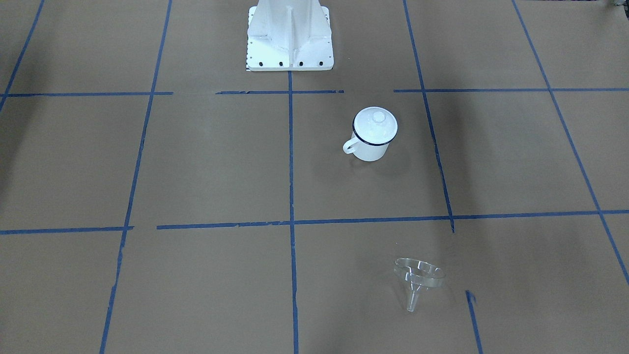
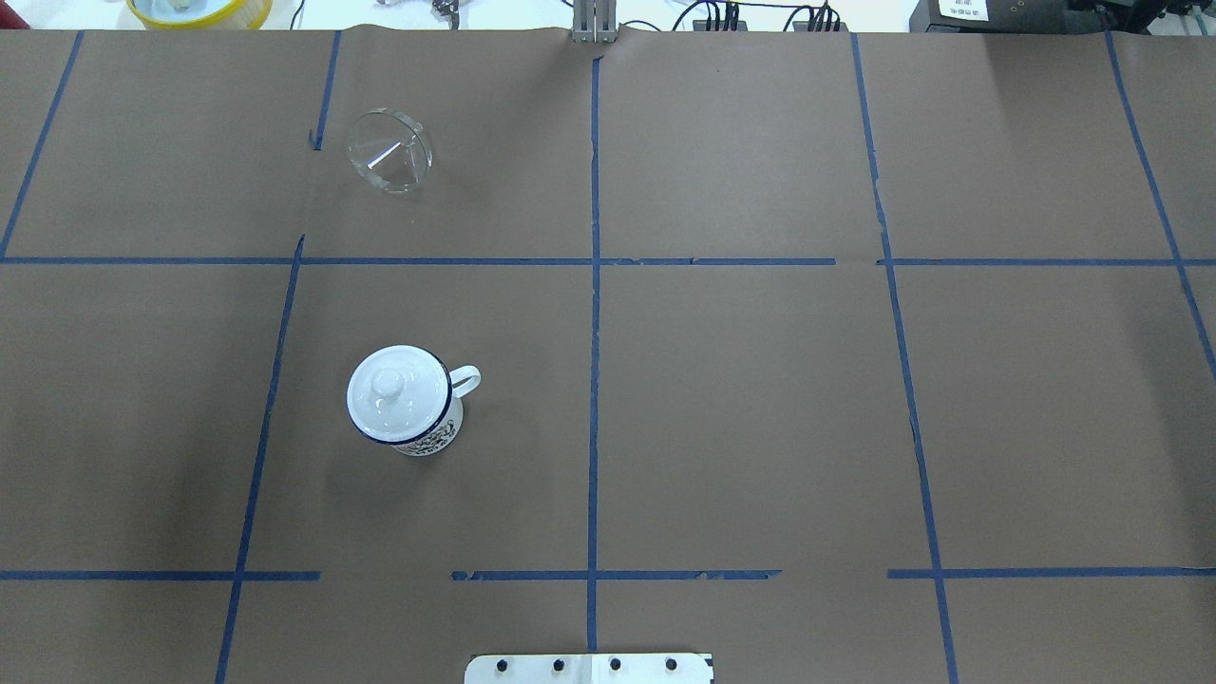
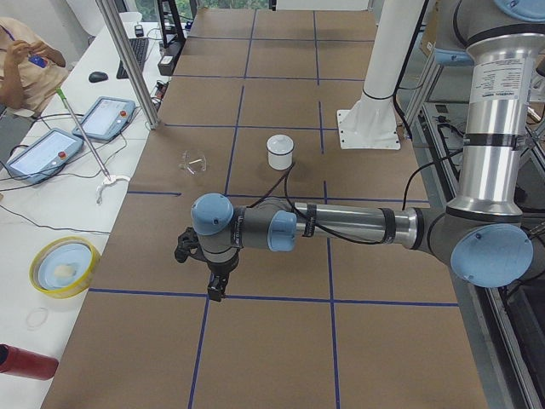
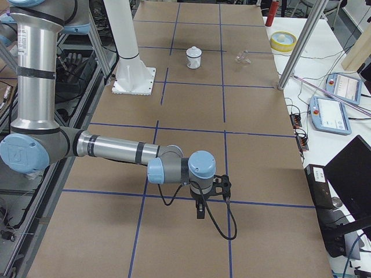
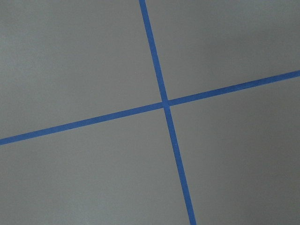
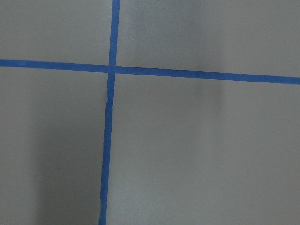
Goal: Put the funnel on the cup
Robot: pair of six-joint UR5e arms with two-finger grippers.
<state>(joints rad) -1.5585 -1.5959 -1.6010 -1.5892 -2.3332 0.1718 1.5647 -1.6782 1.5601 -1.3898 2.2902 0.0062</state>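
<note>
Left gripper (image 3: 216, 294): visible in left side cam only, fingers pointing down, high over a blue tape line (image 3: 281, 298) at the table's (image 2: 741, 399) left end. Spread or pressed together: spread. Left wrist cam shows brown paper and a tape cross. Funnel (image 2: 389, 152): clear plastic, lying tilted on rim edge and spout, w/ spout toward the operators' side. Pos.: robot's left half of table, far row of grid cells, near a short tape mark (image 2: 313, 140). Both arms are well apart from it. Cup (image 2: 404, 404): white enamel mug w/ dark blue rim, upright, in the next grid cell nearer the robot, same column as funnel and well apart from it. Its handle points to the robot's right, toward the ctr tape line (image 2: 594, 380). A dark pattern shows on the mug wall facing the robot. Lid (image 2: 388, 385): white, domed, w/ knob, seated on the cup mouth. Base plate (image 2: 589, 668): white, bolted, at ctr of the near table edge. Right gripper (image 4: 200, 214): visible in right side cam only, fingers pointing down over the table's right end, close to a tape line, well apart from cup and funnel. Spread or pressed together: spread. Right wrist cam shows brown paper and a tape cross.
</note>
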